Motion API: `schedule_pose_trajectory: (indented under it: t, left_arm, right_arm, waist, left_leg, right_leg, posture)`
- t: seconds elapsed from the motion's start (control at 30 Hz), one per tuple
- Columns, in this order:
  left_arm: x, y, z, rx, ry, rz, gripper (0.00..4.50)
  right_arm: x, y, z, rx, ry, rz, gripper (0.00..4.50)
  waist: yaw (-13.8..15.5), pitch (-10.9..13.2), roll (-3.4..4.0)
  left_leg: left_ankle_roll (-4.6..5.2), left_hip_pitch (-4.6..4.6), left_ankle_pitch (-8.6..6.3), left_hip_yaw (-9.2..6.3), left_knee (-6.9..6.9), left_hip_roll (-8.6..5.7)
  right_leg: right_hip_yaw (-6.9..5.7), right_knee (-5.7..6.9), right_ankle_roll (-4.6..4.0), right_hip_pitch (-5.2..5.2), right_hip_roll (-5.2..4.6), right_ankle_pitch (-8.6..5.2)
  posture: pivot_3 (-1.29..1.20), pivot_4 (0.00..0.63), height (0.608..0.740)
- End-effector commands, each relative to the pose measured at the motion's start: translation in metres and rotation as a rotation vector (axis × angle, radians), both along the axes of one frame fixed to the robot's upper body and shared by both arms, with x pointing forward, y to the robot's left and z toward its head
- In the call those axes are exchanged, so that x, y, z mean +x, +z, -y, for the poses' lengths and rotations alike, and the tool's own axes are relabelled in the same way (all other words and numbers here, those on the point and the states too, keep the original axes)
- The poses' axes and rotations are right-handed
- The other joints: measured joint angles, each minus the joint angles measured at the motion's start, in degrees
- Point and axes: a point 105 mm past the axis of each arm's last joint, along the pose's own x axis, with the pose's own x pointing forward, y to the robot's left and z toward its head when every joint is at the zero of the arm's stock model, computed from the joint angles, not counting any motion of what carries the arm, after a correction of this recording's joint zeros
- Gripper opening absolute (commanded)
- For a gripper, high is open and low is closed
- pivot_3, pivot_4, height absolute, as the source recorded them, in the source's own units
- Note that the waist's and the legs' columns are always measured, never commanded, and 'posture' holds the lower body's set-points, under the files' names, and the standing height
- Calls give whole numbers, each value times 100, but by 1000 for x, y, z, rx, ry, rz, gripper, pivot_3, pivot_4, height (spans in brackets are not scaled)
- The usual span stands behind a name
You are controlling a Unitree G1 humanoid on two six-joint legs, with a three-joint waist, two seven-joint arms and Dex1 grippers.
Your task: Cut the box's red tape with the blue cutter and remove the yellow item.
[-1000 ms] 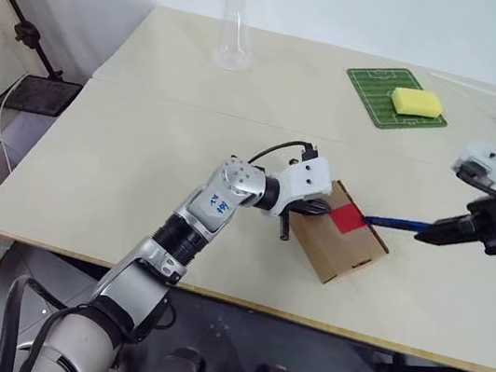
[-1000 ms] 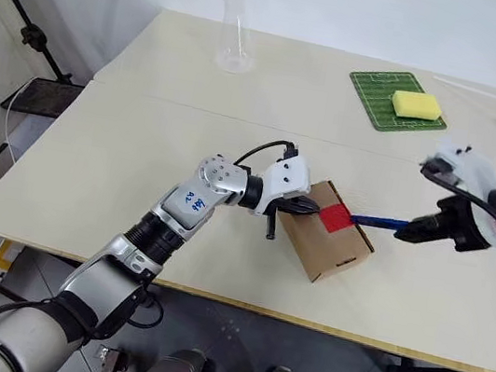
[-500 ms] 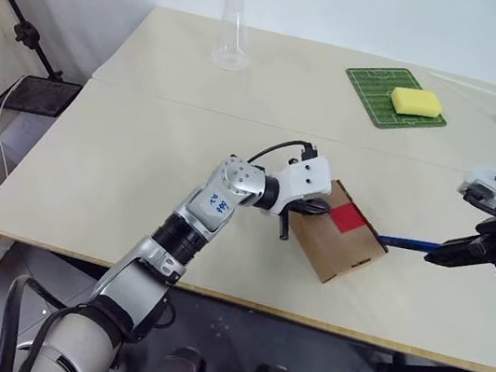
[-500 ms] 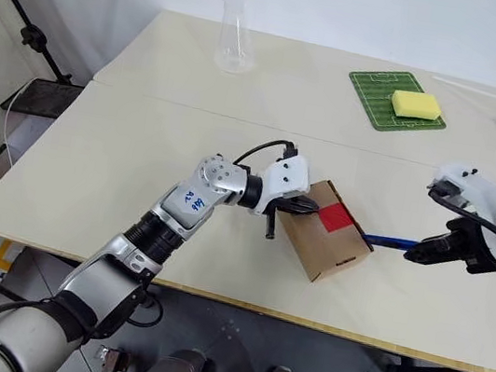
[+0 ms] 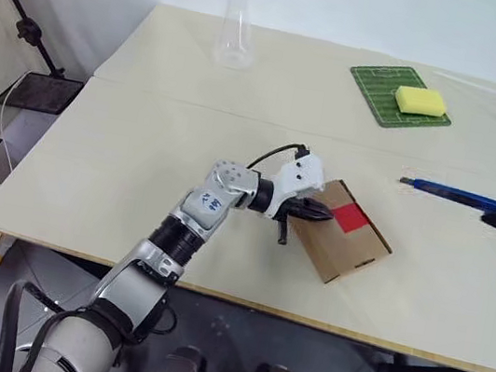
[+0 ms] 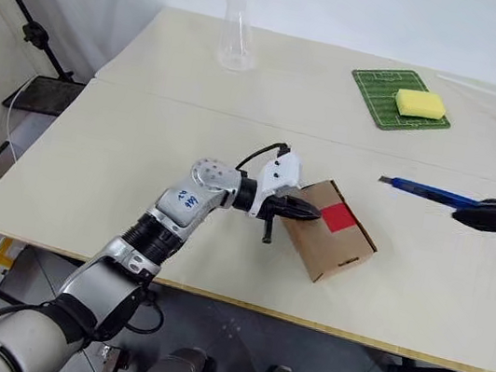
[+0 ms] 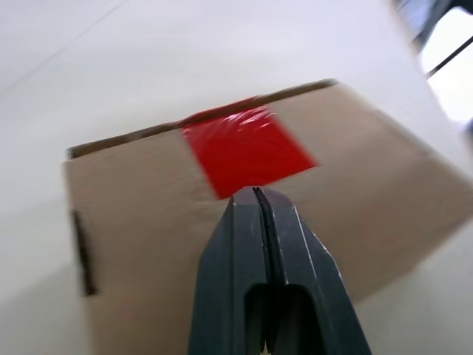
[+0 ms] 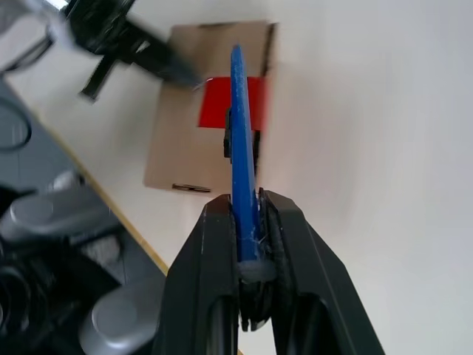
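Left tool (image 7: 255, 194), fingers pressed together, points at the box (image 5: 344, 246); right tool (image 8: 247, 211) clamps the blue cutter (image 8: 240, 148), held off beside the box.

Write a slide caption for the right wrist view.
Right claw shut on slim blue cutter, aimed toward brown cardboard box.

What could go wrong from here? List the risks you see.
1. The blue cutter is off the box, held high by the right gripper; a return stroke could miss the red tape.
2. The shut left gripper rests right beside the tape, so the blade could strike it.
3. The tape looks unbroken; the flaps may stay sealed.
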Motion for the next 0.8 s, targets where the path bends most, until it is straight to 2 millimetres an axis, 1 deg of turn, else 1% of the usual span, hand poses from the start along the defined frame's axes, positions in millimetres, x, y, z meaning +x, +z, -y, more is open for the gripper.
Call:
schedule_pose_trajectory:
  t: [0.03,0.07,0.1,0.13,0.2,0.23,0.33,0.37,0.4,0.43,0.47,0.53,0.6,0.63,0.67,0.7,0.73,0.77,0.8]
  left_arm:
    - [-4,51,-17,-133,-59,106,0]
    - [-6,54,-25,-131,-78,91,0]
    - [-6,56,-33,-126,-82,87,0]
    - [-5,57,-42,-118,-71,88,0]
    - [0,54,-57,-93,-26,97,0]
    - [5,49,-65,-70,9,92,0]
    - [22,23,-96,55,147,96,0]
    - [24,17,-102,85,171,103,0]
    - [22,11,-107,102,172,86,0]
    - [20,7,-111,111,176,70,0]
    - [19,3,-115,116,187,56,0]
    - [16,-4,-121,126,216,27,0]
    - [14,-10,-125,131,239,4,0]
    - [13,-14,-128,134,257,-16,0]
    - [10,-21,-131,144,269,-48,0]
    - [8,-26,-132,152,278,-70,0]
    - [5,-33,-132,164,285,-105,0]
    - [4,-38,-130,165,293,-134,0]
    - [3,-41,-128,164,300,-152,0]
  right_arm:
    - [17,-25,58,-71,-275,251,154]
    - [19,-37,67,-131,-323,288,154]
    - [21,-47,72,-179,-348,324,154]
    - [23,-55,77,-214,-385,365,154]
    - [26,-72,86,-236,-447,382,154]
    - [28,-81,91,-233,-490,394,154]
    - [33,-114,110,-299,-616,397,154]
    - [34,-124,108,-299,-601,376,154]
    - [36,-128,108,-302,-608,394,868]
    - [38,-131,104,-299,-590,406,1087]
    - [40,-129,102,-321,-574,441,1422]
    - [42,-121,102,-376,-563,506,2064]
    - [43,-108,100,-387,-550,576,2831]
    - [45,-97,90,-309,-498,623,3152]
    - [43,-95,68,-185,-380,585,3458]
    - [41,-94,52,-98,-286,548,3458]
    - [38,-95,31,-60,-168,524,3458]
    - [40,-102,17,-79,-106,488,3458]
    - [41,-106,9,-103,-78,475,3092]
  waist:
    - [-1,4,-23]
    - [-8,3,-22]
    - [-18,4,-14]
    - [-39,0,8]
    - [-117,3,48]
    - [-134,1,55]
    - [-231,2,52]
    - [-265,3,51]
    - [-280,3,51]
    - [-303,3,51]
    - [-315,3,52]
    - [-322,3,54]
    - [-326,2,56]
    - [-326,2,56]
    - [-323,2,57]
    - [-324,1,58]
    - [-322,1,58]
    - [-319,1,58]
    - [-316,1,57]
  left_leg:
    - [0,2,0,-2,8,2]
    - [0,1,0,1,14,0]
    - [-2,4,2,6,13,0]
    - [-3,6,2,9,15,0]
    - [0,9,6,30,11,-4]
    - [4,11,9,38,10,-7]
    - [7,28,15,48,11,-10]
    - [4,32,17,48,10,-10]
    - [2,32,20,49,9,-10]
    - [1,33,24,48,8,-10]
    - [0,34,24,49,7,-5]
    - [0,33,25,52,8,-4]
    - [0,33,25,56,8,-6]
    - [0,33,25,55,9,-5]
    - [0,34,25,54,10,-4]
    - [0,34,25,54,10,-4]
    - [0,35,25,54,10,0]
    - [0,35,25,53,10,4]
    - [0,34,25,53,10,4]
  right_leg:
    - [-2,10,0,1,1,0]
    - [-13,12,0,2,0,0]
    - [-27,15,1,1,0,0]
    - [-39,22,1,-1,0,0]
    - [-38,25,7,-5,1,-4]
    - [-38,28,9,-6,3,-5]
    - [-36,50,10,-4,6,-5]
    - [-35,50,10,1,6,-5]
    - [-33,49,10,0,6,-5]
    - [-32,49,10,0,7,-5]
    - [-30,49,9,0,8,-5]
    - [-24,50,9,-2,8,-5]
    - [-6,51,9,-4,7,-5]
    - [5,53,9,-4,8,-5]
    - [21,52,9,-4,9,-5]
    - [28,51,9,-3,12,-5]
    - [32,50,9,-2,13,-5]
    - [34,50,9,0,16,-5]
    - [36,50,9,0,17,-5]
  posture:
    - [0,150,740]
    - [0,150,740]
    - [0,150,740]
    - [0,150,740]
    - [0,150,740]
    - [0,150,740]
    - [0,150,740]
    - [0,150,740]
    - [0,150,740]
    - [0,150,740]
    - [0,150,740]
    - [0,150,740]
    - [0,150,740]
    - [0,150,740]
    - [0,150,740]
    - [0,150,740]
    - [0,150,740]
    - [0,150,740]
    - [0,150,740]
